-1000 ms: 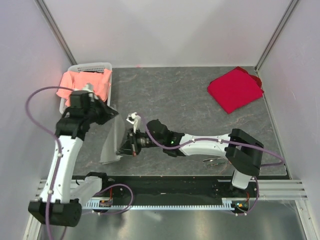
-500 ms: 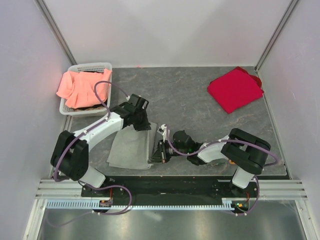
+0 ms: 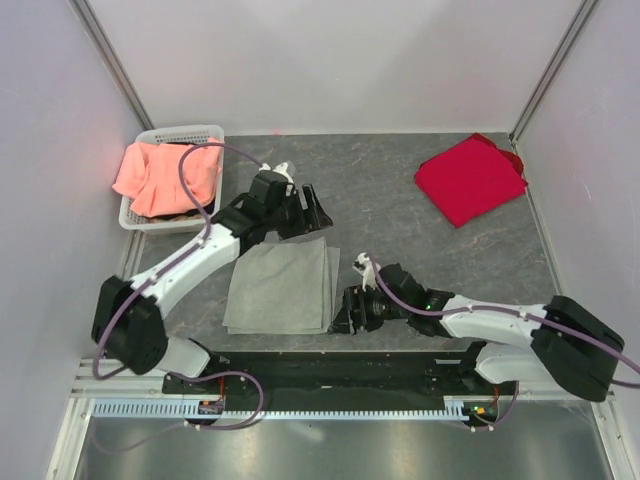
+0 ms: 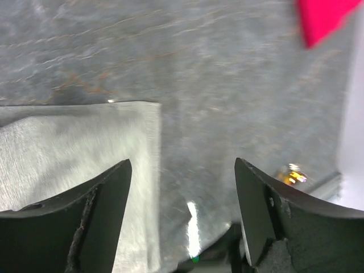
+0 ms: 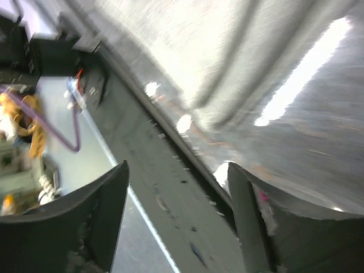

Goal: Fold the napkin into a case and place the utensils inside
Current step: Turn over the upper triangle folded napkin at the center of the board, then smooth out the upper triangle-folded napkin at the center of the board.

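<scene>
Lying folded flat on the near-left part of the desk, the grey-green napkin is held by neither hand. The left hand gapes wide over its far right corner. The right hand, fingers parted, sits at its near right corner.

napkin: matt woven cloth (thin) | table: smooth mottled stone-look | basket: white plastic

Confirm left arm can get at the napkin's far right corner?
Likely yes: the left gripper is open right by that corner of the napkin, nothing between; the right gripper is at the near edge.
</scene>
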Available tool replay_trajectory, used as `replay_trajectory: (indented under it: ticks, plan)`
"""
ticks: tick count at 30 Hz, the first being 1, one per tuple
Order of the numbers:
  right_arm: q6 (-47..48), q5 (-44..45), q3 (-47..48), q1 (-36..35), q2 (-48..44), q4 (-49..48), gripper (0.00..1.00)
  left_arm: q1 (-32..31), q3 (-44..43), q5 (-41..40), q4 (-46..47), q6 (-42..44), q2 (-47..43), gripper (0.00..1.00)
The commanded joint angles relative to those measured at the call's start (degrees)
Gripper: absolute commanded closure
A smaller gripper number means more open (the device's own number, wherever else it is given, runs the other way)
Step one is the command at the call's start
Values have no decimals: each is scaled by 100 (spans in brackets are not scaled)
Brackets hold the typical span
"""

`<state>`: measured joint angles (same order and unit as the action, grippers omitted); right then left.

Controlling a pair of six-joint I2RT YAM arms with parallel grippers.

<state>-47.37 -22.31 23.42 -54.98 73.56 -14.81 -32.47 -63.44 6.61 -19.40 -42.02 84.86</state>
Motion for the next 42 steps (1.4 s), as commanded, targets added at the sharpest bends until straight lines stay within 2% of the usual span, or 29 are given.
replay_trajectory:
  ticks: [1,6,8,10,14,19,26,29,30,32,33,34,35,38,42]
  plan:
    - [641,701,452,487,-579,1883,15,-5,121,656,7,396,-1083,17]
    - [1098,438,1170,1410,-54,2017,13,-136,990,640,-64,309,-1823,25]
    - [1414,385,1541,1621,482,2078,13,-373,1358,526,-55,203,-2016,33]
    - [1616,341,2103,1718,999,2113,21,-706,1570,210,-55,55,-2070,41]
    - [1775,201,2956,1886,1783,2061,28,-1313,2001,-344,-11,-236,-1938,43]
    - [1784,-54,3801,1895,2715,1834,26,-1868,2072,-916,24,-622,-1570,43]
    - [1688,-108,4329,1903,3445,1665,27,-1974,2239,-1039,138,-790,-1754,55]
    - [1688,-20,4417,1921,3534,1657,36,-1991,2274,-1030,112,-816,-1684,56]
    - [1696,-2,4417,1930,3551,1657,45,-2026,2266,-1039,112,-817,-1648,55]
    - [1679,-2,4391,1982,3551,1674,61,-2210,2196,-1135,51,-843,-1456,47]
    - [1670,7,4286,2000,3464,1692,79,-2307,2143,-1345,15,-852,-1350,43]
    - [1661,33,4207,2035,3402,1683,86,-2543,1969,-1477,-72,-860,-1245,36]
    - [1661,51,4041,2044,3341,1692,94,-2650,1863,-1774,-273,-878,-983,34]
    - [1626,-2,3724,2132,3051,1587,96,-3080,1441,-2425,-625,-948,-473,33]
    - [1512,-221,3459,2246,3006,1297,94,-3519,1045,-2910,-828,-1019,64,33]
